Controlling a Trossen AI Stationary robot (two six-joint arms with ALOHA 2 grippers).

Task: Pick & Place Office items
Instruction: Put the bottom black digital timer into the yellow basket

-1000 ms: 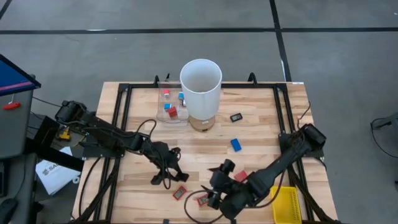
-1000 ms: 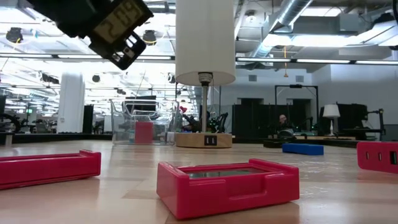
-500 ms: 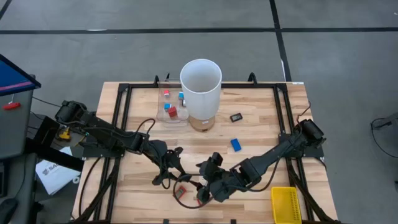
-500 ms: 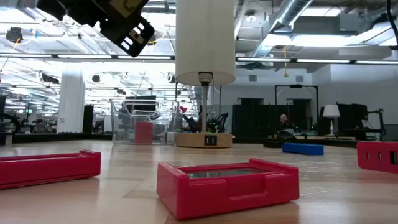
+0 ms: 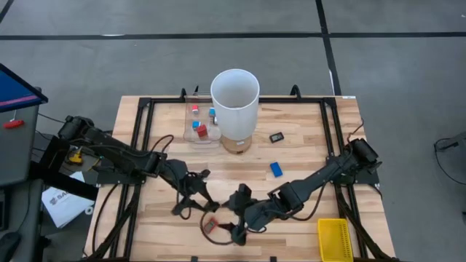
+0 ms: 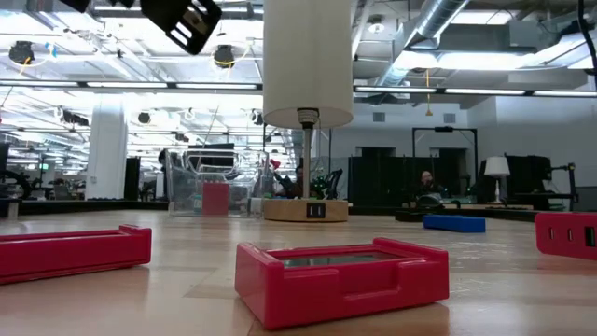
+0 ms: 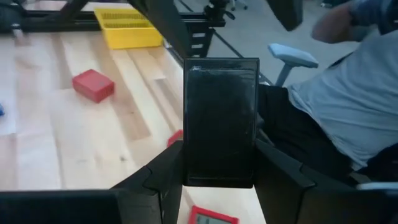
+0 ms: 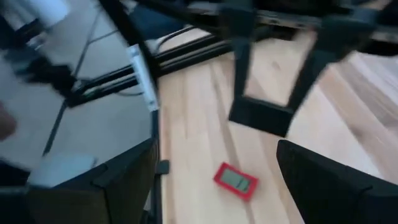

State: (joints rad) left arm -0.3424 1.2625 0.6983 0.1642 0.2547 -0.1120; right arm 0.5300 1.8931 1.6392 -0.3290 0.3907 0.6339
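Observation:
My left gripper (image 5: 192,203) hangs over the table's near middle, shut on a flat black rectangular office item (image 7: 221,121); both show at the top of the low view (image 6: 183,16). Just to its right, my right gripper (image 5: 237,220) stands open above a red screen-faced item (image 8: 236,179), touching nothing. More red items (image 6: 340,276) (image 6: 71,252) lie flat on the wood near the front. A blue item (image 5: 277,169) and a black one (image 5: 277,137) lie farther back. Several small pieces sit in a clear box (image 5: 200,128). My left gripper pinches the black item between its two fingers by its two long side edges (image 7: 186,163), at the end nearer the wrist. The fingers come slanting down from the table's left and lie along the piece. The item's free end sticks out past the fingertips, clear of the table.
A tall white cylinder (image 5: 235,102) on a round base stands at the far middle, next to the clear box. A yellow mesh basket (image 5: 335,239) sits at the near right corner. A black frame (image 5: 143,124) runs around the tabletop. A seated person (image 7: 348,93) shows beyond the table.
My left gripper has risen with the black item still in its fingers, tipping a little. My right gripper has swung toward the table's left edge, turned at the wrist and stayed open, and now hangs close beside the left gripper.

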